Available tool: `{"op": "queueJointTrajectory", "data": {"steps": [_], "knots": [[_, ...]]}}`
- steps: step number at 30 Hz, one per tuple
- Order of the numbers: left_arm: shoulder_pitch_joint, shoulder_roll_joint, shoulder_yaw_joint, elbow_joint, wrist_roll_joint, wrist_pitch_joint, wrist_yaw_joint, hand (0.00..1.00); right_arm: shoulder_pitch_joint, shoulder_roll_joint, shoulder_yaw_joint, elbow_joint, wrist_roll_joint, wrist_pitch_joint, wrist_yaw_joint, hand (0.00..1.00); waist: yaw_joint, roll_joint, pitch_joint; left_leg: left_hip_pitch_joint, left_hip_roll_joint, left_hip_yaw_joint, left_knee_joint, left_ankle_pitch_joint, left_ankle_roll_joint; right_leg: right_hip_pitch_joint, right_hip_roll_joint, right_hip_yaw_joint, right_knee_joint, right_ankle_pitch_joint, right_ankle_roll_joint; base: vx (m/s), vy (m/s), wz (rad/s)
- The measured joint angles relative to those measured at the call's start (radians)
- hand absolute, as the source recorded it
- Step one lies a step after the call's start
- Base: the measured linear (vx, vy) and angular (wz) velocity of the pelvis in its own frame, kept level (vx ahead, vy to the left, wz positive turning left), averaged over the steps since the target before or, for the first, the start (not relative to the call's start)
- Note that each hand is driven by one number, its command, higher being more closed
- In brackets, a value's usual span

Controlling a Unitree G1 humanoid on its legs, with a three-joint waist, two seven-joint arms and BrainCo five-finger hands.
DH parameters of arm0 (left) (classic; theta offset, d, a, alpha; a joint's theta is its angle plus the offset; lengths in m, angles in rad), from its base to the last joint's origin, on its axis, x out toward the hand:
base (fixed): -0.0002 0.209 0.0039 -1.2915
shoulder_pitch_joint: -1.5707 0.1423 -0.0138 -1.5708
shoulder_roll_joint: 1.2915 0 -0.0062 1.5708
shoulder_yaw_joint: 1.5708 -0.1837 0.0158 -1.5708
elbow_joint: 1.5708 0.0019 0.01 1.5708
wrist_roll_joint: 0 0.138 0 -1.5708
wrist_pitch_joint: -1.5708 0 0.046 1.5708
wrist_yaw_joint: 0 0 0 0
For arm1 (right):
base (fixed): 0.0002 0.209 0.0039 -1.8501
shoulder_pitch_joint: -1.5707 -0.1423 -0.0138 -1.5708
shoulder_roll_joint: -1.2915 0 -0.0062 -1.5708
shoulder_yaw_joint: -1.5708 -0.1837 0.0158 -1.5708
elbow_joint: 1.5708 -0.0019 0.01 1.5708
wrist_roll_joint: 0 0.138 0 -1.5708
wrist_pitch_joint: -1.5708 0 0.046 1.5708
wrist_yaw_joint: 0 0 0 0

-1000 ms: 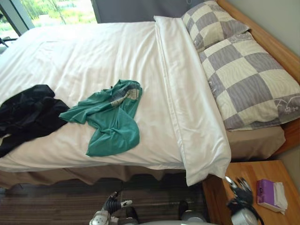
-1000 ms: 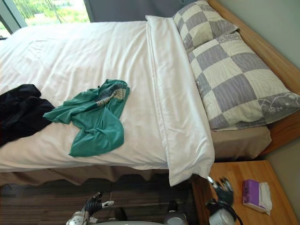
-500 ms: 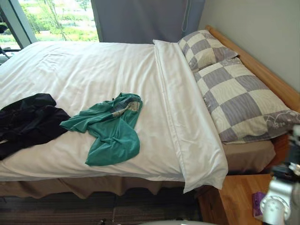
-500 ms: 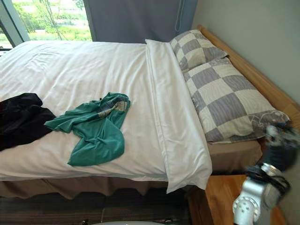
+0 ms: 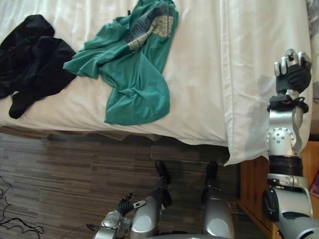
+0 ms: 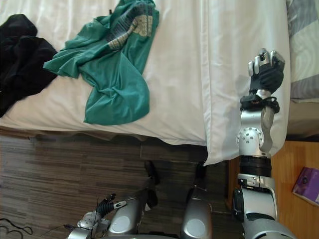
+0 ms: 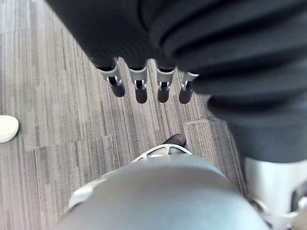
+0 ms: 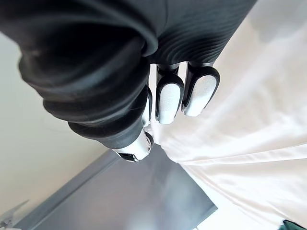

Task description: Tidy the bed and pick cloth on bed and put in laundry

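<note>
Head view, you looking down at the bed's near edge.

- Green shirt (image 5: 132, 74): crumpled on the white duvet (image 5: 199, 74), at 12 o'clock, its lower end near the mattress edge.
- Black cloth (image 5: 32, 59): bunched at 10 o'clock, just beside the shirt's sleeve. They touch.
- Right hand (image 5: 292, 74): raised at 3 o'clock over the duvet's folded band. Its fingers are curled in and hold nothing. You cannot tell whether it touches the duvet.
- Left hand (image 5: 124, 205): low at 7 o'clock above the wood floor (image 5: 60, 174). Its fingers (image 7: 140, 88) hang straight and are empty.
- Checked pillow (image 6: 304, 45) at 2 o'clock.
- Wooden nightstand (image 6: 294, 164) at 4 o'clock.
</note>
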Motion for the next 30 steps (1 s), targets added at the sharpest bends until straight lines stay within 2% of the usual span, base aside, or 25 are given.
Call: {"op": "queueJointTrajectory", "data": {"steps": [2, 4, 6, 7, 8, 9, 10, 12, 13, 16, 17, 18, 19, 20, 21, 22, 24, 25, 26, 27, 28, 29, 30], "knots": [[-0.03, -0.007, 0.0, -0.001, 0.0, 0.008, -0.002, 0.0, 0.122, 0.018, 0.011, -0.038, 0.025, -0.014, 0.04, 1.0, -0.001, -0.001, 0.001, -0.007, 0.002, 0.009, 0.0, 0.0, -0.001, -0.019, 0.001, 0.017, 0.008, -0.002, 0.003, 0.12, -0.047, -0.16], [-0.069, -0.016, 0.001, -0.001, 0.0, 0.022, -0.002, 0.0, 0.222, 0.059, 0.005, -0.047, 0.046, -0.019, 0.048, 1.0, -0.004, -0.004, 0.003, -0.019, 0.009, 0.029, 0.0, -0.001, -0.002, -0.046, 0.003, 0.034, 0.024, -0.011, 0.003, 0.1, -0.052, -0.18], [-0.12, -0.03, 0.006, -0.001, -0.002, 0.03, -0.001, 0.0, 0.352, 0.143, -0.001, -0.019, 0.063, -0.019, 0.104, 1.0, -0.031, -0.019, 0.028, -0.008, 0.015, 0.057, 0.0, -0.007, -0.009, -0.064, 0.005, 0.053, 0.064, -0.032, 0.002, 0.06, -0.045, -0.22], [-0.133, -0.03, 0.01, 0.001, -0.009, 0.034, -0.001, 0.0, 0.381, 0.167, -0.001, 0.0, 0.063, -0.019, 0.119, 1.0, -0.035, -0.029, 0.034, 0.002, 0.018, 0.064, 0.0, -0.01, -0.013, -0.064, 0.008, 0.06, 0.074, -0.037, 0.0, 0.05, -0.052, -0.34], [-0.165, -0.031, 0.023, 0.001, -0.037, 0.041, -0.001, 0.0, 0.449, 0.204, -0.002, 0.071, 0.064, -0.013, 0.152, 1.0, -0.035, -0.049, 0.046, 0.024, 0.025, 0.087, 0.0, -0.02, -0.021, -0.062, 0.012, 0.077, 0.09, -0.045, -0.004, 0.04, -0.045, -0.33], [-0.181, -0.031, 0.03, 0.001, -0.044, 0.041, -0.002, 0.0, 0.479, 0.214, -0.002, 0.103, 0.064, -0.008, 0.157, 1.0, -0.035, -0.055, 0.049, 0.03, 0.027, 0.094, 0.0, -0.025, -0.024, -0.061, 0.015, 0.082, 0.096, -0.049, -0.004, 0.04, -0.084, -0.36], [-0.221, -0.031, 0.061, 0.003, -0.067, 0.043, -0.008, 0.0, 0.551, 0.238, -0.005, 0.202, 0.07, -0.003, 0.193, 1.0, -0.035, -0.066, 0.056, 0.041, 0.033, 0.107, 0.0, -0.03, -0.025, -0.059, 0.022, 0.09, 0.104, -0.058, -0.006, 0.03, -0.059, -0.19], [-0.264, -0.028, 0.098, 0.004, -0.101, 0.044, -0.025, 0.0, 0.633, 0.265, -0.025, 0.313, 0.068, 0.02, 0.242, 1.0, -0.042, -0.069, 0.057, 0.051, 0.037, 0.115, -0.001, -0.037, -0.028, -0.055, 0.022, 0.092, 0.111, -0.066, -0.004, 0.05, -0.067, -0.16], [-0.282, -0.027, 0.125, 0.007, -0.12, 0.044, -0.037, 0.0, 0.68, 0.276, -0.048, 0.393, 0.025, 0.039, 0.297, 0.0, -0.058, -0.07, 0.057, 0.069, 0.038, 0.129, 0.0, -0.042, -0.028, -0.042, 0.023, 0.094, 0.113, -0.071, -0.009, 0.08, -0.065, -0.25], [-0.3, -0.025, 0.133, 0.025, -0.143, 0.045, -0.043, 0.0, 0.75, 0.288, -0.083, 0.505, -0.068, 0.057, 0.375, 0.0, -0.07, -0.079, 0.054, 0.121, 0.044, 0.187, 0.019, -0.083, -0.028, -0.005, 0.024, 0.114, 0.136, -0.099, 0.001, 0.05, -0.049, -0.22], [-0.299, -0.031, 0.145, 0.028, -0.145, 0.045, -0.042, 0.0, 0.773, 0.297, -0.087, 0.527, -0.117, 0.056, 0.408, 0.0, -0.078, -0.088, 0.052, 0.133, 0.075, 0.25, 0.088, -0.121, -0.032, 0.027, 0.023, 0.11, 0.137, -0.109, 0.007, 0.12, -0.1, -0.08], [-0.295, -0.04, 0.16, 0.039, -0.145, 0.045, -0.039, 0.0, 0.791, 0.307, -0.081, 0.532, -0.174, 0.054, 0.435, 0.0, -0.076, -0.103, 0.048, 0.131, 0.122, 0.269, 0.212, -0.176, -0.027, 0.057, 0.022, 0.109, 0.154, -0.126, 0.008, 0.11, -0.089, -0.03], [-0.291, -0.042, 0.164, 0.044, -0.145, 0.047, -0.035, 0.0, 0.793, 0.311, -0.077, 0.531, -0.198, 0.049, 0.441, 0.0, -0.075, -0.107, 0.046, 0.126, 0.145, 0.265, 0.276, -0.206, -0.027, 0.068, 0.023, 0.109, 0.168, -0.135, 0.013, 0.13, -0.058, -0.06], [-0.278, -0.053, 0.166, 0.044, -0.15, 0.057, -0.014, 0.0, 0.793, 0.311, -0.054, 0.526, -0.254, 0.02, 0.454, 0.0, -0.075, -0.111, 0.031, 0.087, 0.221, 0.237, 0.452, -0.282, -0.019, 0.083, 0.031, 0.1, 0.215, -0.161, 0.004, 0.05, 0.007, 0.01], [-0.273, -0.059, 0.166, 0.045, -0.155, 0.062, -0.009, 0.0, 0.792, 0.312, -0.047, 0.524, -0.273, 0.007, 0.455, 0.0, -0.076, -0.112, 0.02, 0.074, 0.246, 0.222, 0.507, -0.303, -0.016, 0.082, 0.033, 0.093, 0.233, -0.172, 0.007, 0.08, 0.058, 0.17], [-0.263, -0.063, 0.166, 0.05, -0.155, 0.066, 0.011, 0.0, 0.779, 0.31, -0.017, 0.52, -0.331, -0.035, 0.449, 0.0, -0.075, -0.126, -0.003, 0.051, 0.268, 0.205, 0.574, -0.321, -0.008, 0.081, 0.029, 0.09, 0.256, -0.188, 0.003, 0.07, 0.057, 0.17], [-0.242, -0.056, 0.17, 0.076, -0.154, 0.059, 0.029, 0.0, 0.749, 0.307, 0.018, 0.517, -0.426, -0.093, 0.432, 0.0, -0.062, -0.161, -0.025, 0.047, 0.252, 0.175, 0.59, -0.318, -0.012, 0.085, 0.012, 0.105, 0.242, -0.188, 0.003, 0.06, 0.077, -0.04], [-0.226, -0.051, 0.175, 0.101, -0.154, 0.051, 0.031, 0.0, 0.729, 0.303, 0.028, 0.515, -0.49, -0.124, 0.417, 0.0, -0.055, -0.181, -0.033, 0.034, 0.252, 0.134, 0.626, -0.345, -0.011, 0.084, -0.004, 0.121, 0.237, -0.183, 0.003, 0.04, 0.128, -0.41], [-0.19, -0.044, 0.181, 0.13, -0.155, 0.037, 0.04, 0.0, 0.707, 0.298, 0.046, 0.521, -0.547, -0.162, 0.396, 0.0, -0.047, -0.191, -0.044, 0.04, 0.285, 0.071, 0.647, -0.371, -0.007, 0.088, -0.014, 0.153, 0.236, -0.176, 0.013, 0.05, 0.187, -0.56], [-0.158, -0.045, 0.179, 0.154, -0.155, 0.016, 0.054, 0.0, 0.698, 0.274, 0.062, 0.525, -0.572, -0.194, 0.384, 0.0, -0.048, -0.183, -0.058, 0.058, 0.324, 0.015, 0.618, -0.365, -0.017, 0.087, -0.03, 0.177, 0.234, -0.166, 0.041, 0.06, 0.229, -0.47], [-0.145, -0.046, 0.177, 0.16, -0.157, 0.004, 0.06, 0.0, 0.699, 0.261, 0.069, 0.531, -0.576, -0.207, 0.383, 0.0, -0.051, -0.175, -0.066, 0.065, 0.332, -0.008, 0.588, -0.352, -0.029, 0.084, -0.038, 0.184, 0.234, -0.163, 0.06, 0.09, 0.345, -0.19], [-0.129, -0.051, 0.165, 0.18, -0.163, -0.021, 0.077, 0.0, 0.698, 0.22, 0.079, 0.553, -0.575, -0.232, 0.378, 0.0, -0.057, -0.144, -0.087, 0.087, 0.337, -0.065, 0.505, -0.302, -0.052, 0.071, -0.067, 0.197, 0.239, -0.166, 0.097, 0.1, 0.447, 0.03], [-0.125, -0.046, 0.157, 0.189, -0.164, -0.038, 0.093, 0.0, 0.689, 0.199, 0.087, 0.593, -0.579, -0.235, 0.358, 0.0, -0.057, -0.151, -0.093, 0.092, 0.293, -0.073, 0.504, -0.332, -0.183, 0.063, -0.113, 0.22, 0.234, -0.164, 0.129, 0.11, 0.505, 0.13]]}}
